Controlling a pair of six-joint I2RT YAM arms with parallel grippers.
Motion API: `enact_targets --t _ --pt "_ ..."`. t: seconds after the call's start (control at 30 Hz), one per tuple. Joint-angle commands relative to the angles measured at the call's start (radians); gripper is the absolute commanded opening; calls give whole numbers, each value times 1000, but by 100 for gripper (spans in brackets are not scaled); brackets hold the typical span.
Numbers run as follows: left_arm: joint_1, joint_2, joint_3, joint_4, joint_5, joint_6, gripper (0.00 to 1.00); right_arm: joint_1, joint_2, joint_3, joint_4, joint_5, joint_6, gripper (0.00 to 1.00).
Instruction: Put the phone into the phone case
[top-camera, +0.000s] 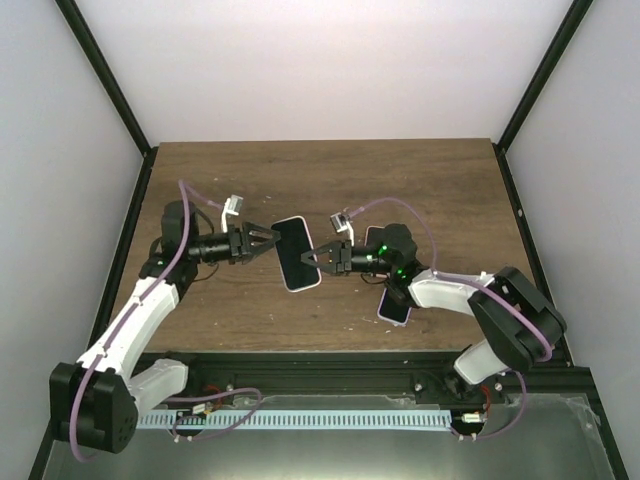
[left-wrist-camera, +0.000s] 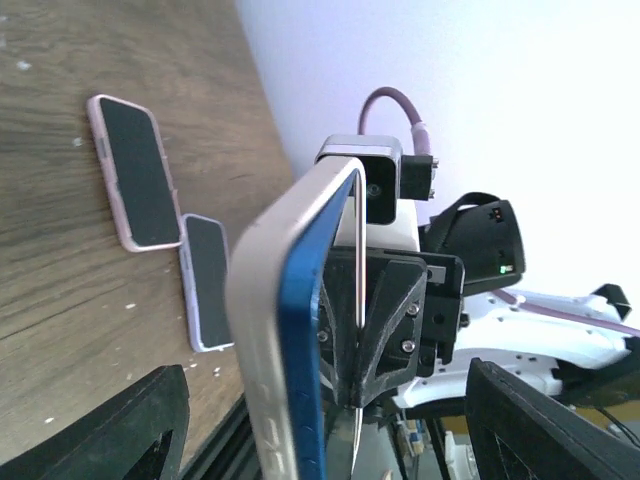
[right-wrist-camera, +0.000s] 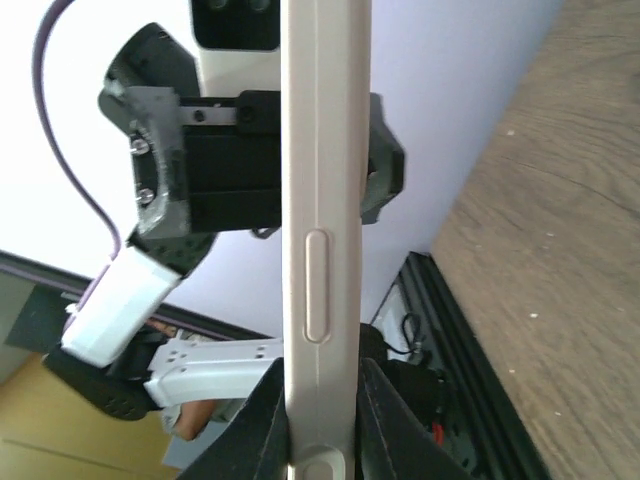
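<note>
A pale phone case (top-camera: 296, 253) with a dark-screened, blue-edged phone (left-wrist-camera: 302, 330) in it hangs above the table between both grippers. I cannot tell whether the phone is fully seated. My right gripper (top-camera: 320, 262) is shut on the case's right edge. In the right wrist view its fingers (right-wrist-camera: 262, 430) clamp the beige case wall (right-wrist-camera: 320, 200). My left gripper (top-camera: 264, 240) is open at the case's left edge. In the left wrist view its wide-spread fingers (left-wrist-camera: 150, 425) flank the case (left-wrist-camera: 255, 300) without touching it.
Two other phones lie on the wooden table (top-camera: 440, 200) under my right arm, one in a pink case (left-wrist-camera: 135, 170) and one in a lilac case (top-camera: 394, 305). The black frame rail (top-camera: 330, 365) runs along the near table edge.
</note>
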Motion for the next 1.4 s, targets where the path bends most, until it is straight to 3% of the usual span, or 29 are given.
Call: enact_targets --t 0.0,0.23,0.33,0.5,0.67,0.97,1.07,1.2,1.27,1.37 --pt "4 -47 19 110 77 -64 76 -4 -62 -5 220 -49 98 8" --pt "4 -69 -55 392 108 -261 72 -3 -70 -9 306 -66 163 8" --pt "4 -56 -87 537 118 -358 62 -3 -60 -19 363 -68 199 8" --pt "4 -44 -112 641 117 -423 46 -3 -39 -32 438 -69 247 8" --pt "3 -35 -118 674 114 -450 21 1 -29 -31 447 -72 249 9" --pt "2 -18 -66 454 97 -295 0 7 -21 -22 408 -65 236 21" --pt "2 -13 -22 284 75 -201 0 8 -23 -22 393 -61 227 21" --pt "3 -6 -6 269 76 -203 0 8 -17 -14 375 -60 224 26" --pt "2 2 1 272 87 -211 0 8 -12 -10 386 -62 229 16" --pt "3 -1 -2 315 107 -253 20 9 -10 -10 443 -68 262 10"
